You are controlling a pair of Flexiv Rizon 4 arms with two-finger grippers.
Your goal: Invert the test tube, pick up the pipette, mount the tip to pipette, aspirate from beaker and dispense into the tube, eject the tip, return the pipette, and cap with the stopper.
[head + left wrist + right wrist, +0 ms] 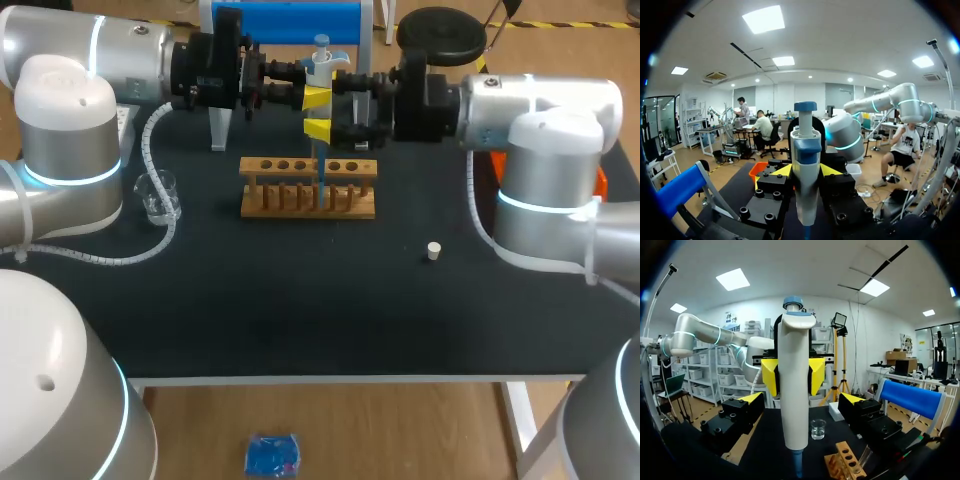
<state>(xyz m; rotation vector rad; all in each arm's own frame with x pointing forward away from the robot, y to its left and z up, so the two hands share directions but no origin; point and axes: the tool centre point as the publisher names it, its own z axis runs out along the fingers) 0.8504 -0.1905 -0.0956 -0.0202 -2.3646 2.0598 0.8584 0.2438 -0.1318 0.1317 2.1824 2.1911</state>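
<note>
A white pipette [320,62] with a blue top hangs upright above the wooden tube rack [308,190]. My left gripper [319,113] is shut on its body from two sides. In the left wrist view the pipette [805,165] stands between my gripper's [805,172] yellow tips. Its blue tip [320,165] hangs in the air in front of the rack, in no hole; I cannot make out the tube there. My right gripper [352,105] faces the left one, open. In the right wrist view my right gripper's [802,399] fingers stand wide apart on either side of the pipette [794,390], not touching it. The glass beaker [158,195] stands at the left. A small white stopper [433,251] lies to the right.
The blue-topped pipette stand [290,18] is at the back behind the grippers. An orange box [600,180] sits at the table's right edge behind my right arm. My left arm's white cable [155,235] loops past the beaker.
</note>
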